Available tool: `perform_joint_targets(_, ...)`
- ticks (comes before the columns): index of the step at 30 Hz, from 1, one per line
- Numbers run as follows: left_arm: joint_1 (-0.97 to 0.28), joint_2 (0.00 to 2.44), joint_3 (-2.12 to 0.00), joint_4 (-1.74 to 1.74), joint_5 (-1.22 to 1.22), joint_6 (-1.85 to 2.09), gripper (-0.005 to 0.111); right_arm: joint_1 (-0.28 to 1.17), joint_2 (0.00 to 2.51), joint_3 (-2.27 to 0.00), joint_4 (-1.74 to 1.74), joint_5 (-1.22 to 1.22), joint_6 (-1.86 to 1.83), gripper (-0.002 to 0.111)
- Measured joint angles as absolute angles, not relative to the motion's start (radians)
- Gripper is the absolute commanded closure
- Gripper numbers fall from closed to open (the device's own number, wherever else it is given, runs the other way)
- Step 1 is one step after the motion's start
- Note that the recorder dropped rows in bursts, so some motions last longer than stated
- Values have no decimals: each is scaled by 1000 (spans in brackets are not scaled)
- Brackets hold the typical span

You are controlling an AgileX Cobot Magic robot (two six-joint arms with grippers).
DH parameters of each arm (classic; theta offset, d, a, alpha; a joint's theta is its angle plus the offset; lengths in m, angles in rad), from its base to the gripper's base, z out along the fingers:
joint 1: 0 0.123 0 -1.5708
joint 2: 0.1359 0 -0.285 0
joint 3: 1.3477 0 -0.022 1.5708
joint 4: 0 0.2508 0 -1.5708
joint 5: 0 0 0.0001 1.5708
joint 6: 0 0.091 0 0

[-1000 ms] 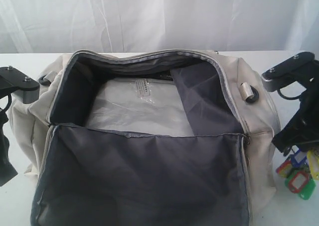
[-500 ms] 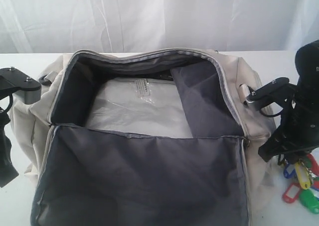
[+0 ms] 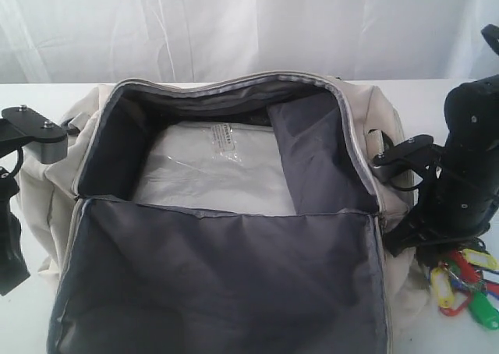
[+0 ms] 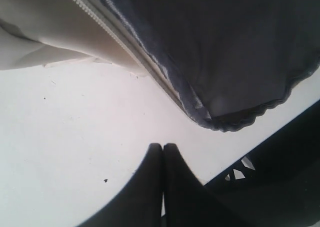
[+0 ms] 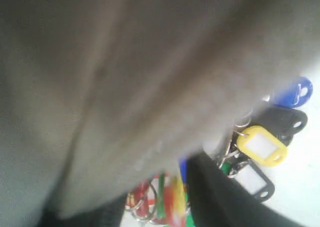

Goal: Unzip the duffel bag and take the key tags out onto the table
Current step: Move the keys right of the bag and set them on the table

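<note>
Bunch of small coloured plastic key tags (image 3: 465,285) on metal rings: on white tabletop (image 3: 444,337), just beside unzipped cream fabric duffel bag (image 3: 226,268), under right gripper (image 3: 433,249). Can't tell whether it grips them. Left gripper (image 4: 163,149) closed, empty. Tags look light, loose, slippery; best pinched where rings gather.

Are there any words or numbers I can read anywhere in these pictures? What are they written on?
No text here can be read.
On the printed label of the clear plastic packet inside the duffel bag: some dark print, too small and blurred to read.
On the key tags: the yellow tag has a white paper window that looks blank; no writing shows on the others.
</note>
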State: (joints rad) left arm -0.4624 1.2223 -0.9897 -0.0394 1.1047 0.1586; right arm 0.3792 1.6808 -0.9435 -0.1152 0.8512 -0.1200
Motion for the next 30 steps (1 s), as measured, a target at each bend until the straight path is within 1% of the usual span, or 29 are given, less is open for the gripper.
perform_joint_targets(2,-462,1222,-990,-39,1105,159,107,379,1681,-943,-105,848,-122,49)
perform_joint_targets(10,-462,1222,-990,-41,1105,161,107,379,1633,-943,-26,848,-139,49)
perform_joint_targets(13,-462,1222,-990,-41,1105,161,107,379,1572,-943,-14,867,-146,52)
perform_joint_targets(23,-462,1222,-990,-41,1105,161,107,379,1310,-943,0,961,-146,67)
perform_joint_targets(26,-462,1222,-990,-41,1103,161,107,379,1230,-943,0,963,-146,75)
perform_joint_targets(27,-462,1222,-990,-43,1099,161,107,379,1201,-943,0,963,-146,81)
perform_joint_targets(29,-462,1222,-990,-43,1084,161,107,379,1145,-943,0,961,-146,103)
perform_joint_targets(30,-462,1222,-990,-43,1080,161,107,379,1123,-943,0,959,-150,108)
